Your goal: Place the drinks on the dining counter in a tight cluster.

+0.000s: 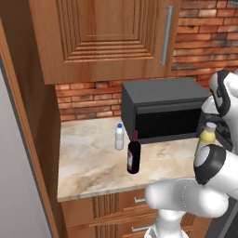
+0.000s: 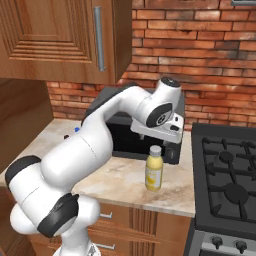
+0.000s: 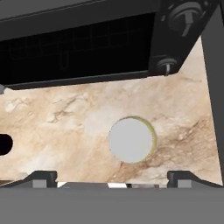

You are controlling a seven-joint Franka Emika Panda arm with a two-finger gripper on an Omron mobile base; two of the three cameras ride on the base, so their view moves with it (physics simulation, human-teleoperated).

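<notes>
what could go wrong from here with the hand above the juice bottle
1. The juice bottle stands close in front of the microwave; as the open gripper descends, the hand could hit the microwave's front.
2. In the hand view the pale cap sits slightly right of centre between the jaws, so one finger may land on it and tip the bottle.
3. The stove lies just beside it; a knocked bottle could roll there.

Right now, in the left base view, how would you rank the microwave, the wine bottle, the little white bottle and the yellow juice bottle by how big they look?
1. Microwave, by far.
2. Wine bottle.
3. White bottle and yellow juice bottle: unsure. The arm hides part of the juice bottle, and the white one stands farther back.
</notes>
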